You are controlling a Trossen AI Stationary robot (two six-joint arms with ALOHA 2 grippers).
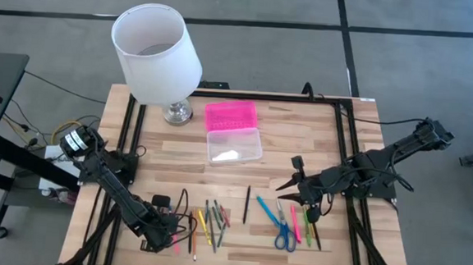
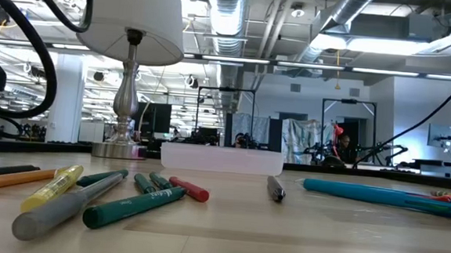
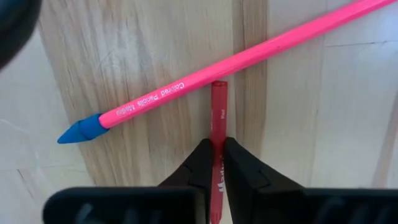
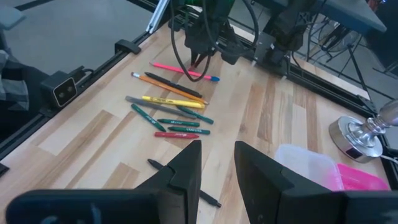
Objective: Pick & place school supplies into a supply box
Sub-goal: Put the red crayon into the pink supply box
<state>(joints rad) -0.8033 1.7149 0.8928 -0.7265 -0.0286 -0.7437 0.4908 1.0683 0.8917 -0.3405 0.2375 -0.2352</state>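
Red pen [image 3: 217, 134] clamped between left jaws

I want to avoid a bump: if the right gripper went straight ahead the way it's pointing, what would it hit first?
Probably the table top well past the black pen, though depth is unclear.

- One clear plastic box [image 1: 233, 134] with a bright pink hinged lid, open on the wooden counter [image 1: 318, 137].
- One white-shaded lamp on a silver base [image 1: 157, 54].
- One pair of blue-handled scissors [image 1: 283, 228].
- Two dark robot arms, each with one two-fingered tool: left [image 1: 167, 237], right [image 1: 287, 185].
- One pink pencil with a blue tip [image 3: 224, 71].
- One red marker [image 3: 217, 143].
- Other pens: too bunched to count.
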